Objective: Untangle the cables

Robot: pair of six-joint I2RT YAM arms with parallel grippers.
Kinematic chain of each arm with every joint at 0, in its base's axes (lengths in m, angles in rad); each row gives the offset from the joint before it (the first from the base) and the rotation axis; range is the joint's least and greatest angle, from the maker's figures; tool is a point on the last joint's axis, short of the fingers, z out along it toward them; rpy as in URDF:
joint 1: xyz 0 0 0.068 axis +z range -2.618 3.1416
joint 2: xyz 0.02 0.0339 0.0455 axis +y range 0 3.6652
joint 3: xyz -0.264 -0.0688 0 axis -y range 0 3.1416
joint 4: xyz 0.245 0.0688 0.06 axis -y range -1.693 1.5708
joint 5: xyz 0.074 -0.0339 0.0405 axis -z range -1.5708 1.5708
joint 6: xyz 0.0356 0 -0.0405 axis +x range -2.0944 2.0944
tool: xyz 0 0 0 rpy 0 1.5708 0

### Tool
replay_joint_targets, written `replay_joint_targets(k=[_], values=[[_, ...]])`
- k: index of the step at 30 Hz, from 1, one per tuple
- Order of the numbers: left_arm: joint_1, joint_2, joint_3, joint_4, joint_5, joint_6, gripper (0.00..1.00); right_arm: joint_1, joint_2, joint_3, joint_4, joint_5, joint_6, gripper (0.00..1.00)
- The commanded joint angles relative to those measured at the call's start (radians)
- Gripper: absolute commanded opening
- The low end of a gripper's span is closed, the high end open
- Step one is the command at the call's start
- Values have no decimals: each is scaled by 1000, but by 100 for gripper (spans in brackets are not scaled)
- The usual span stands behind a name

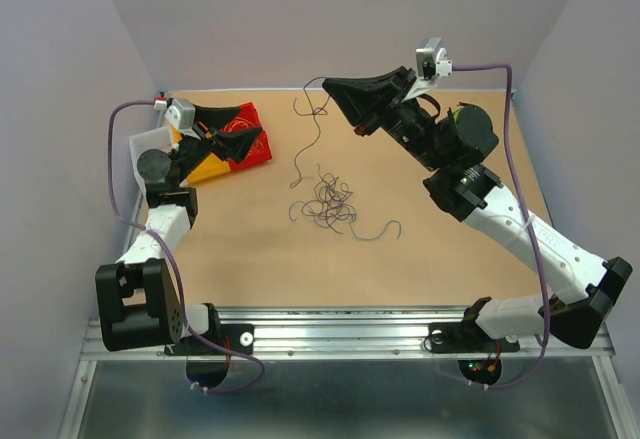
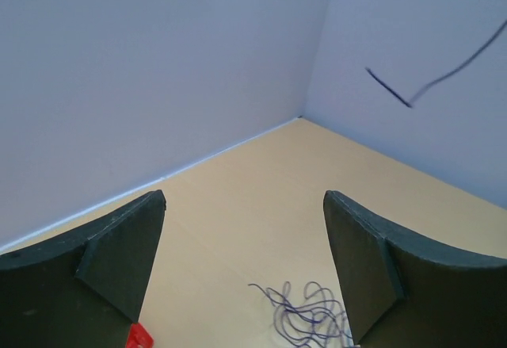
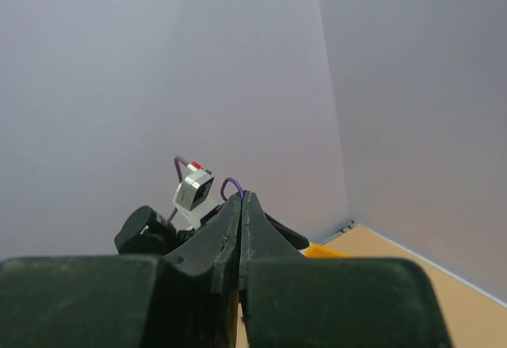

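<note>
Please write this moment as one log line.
left tool: open, empty | right tool: shut on thin dark cable, raised | tangled thin cables: on tan wooden table

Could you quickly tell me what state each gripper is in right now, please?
Left gripper: open, holding nothing.
Right gripper: shut on a thin cable that dangles from its tips.

Soft, even, fairly bright light fills all three views. Shadows on the table (image 1: 450, 259) are faint and diffuse. The wrist views are softer: the right pincer (image 3: 242, 199) blurs near the lens, and the hanging cable (image 2: 388, 86) looks smeared
</note>
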Motion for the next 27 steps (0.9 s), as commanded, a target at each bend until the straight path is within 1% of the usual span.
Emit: replay_joint_targets(k=[1,2,5,7,8,10,12,15,18,24,27], values=[[34,21,-9,357,183,-280,93,5,1,-45,75,-85,32,1],[37,29,-7,423,198,-302,93,5,7,-50,78,-96,35,1],[36,38,5,471,239,-339,93,5,33,-64,79,-124,42,1],[30,49,-1,578,255,-411,93,5,51,-78,87,-141,48,1],[30,64,1,660,270,-472,93,5,64,-82,92,-145,52,1],[25,84,8,750,289,-538,93,4,82,-88,105,-153,56,1],[14,112,22,829,311,-601,93,5,101,-90,112,-162,61,1],[-12,144,31,906,336,-638,93,4,144,-82,121,-175,68,1],[-32,145,34,908,350,-643,93,5,179,-75,129,-184,71,1],[-33,104,18,903,344,-618,91,4,226,-67,142,-178,75,1],[-33,80,4,868,336,-572,90,5,239,-59,148,-181,79,1]])
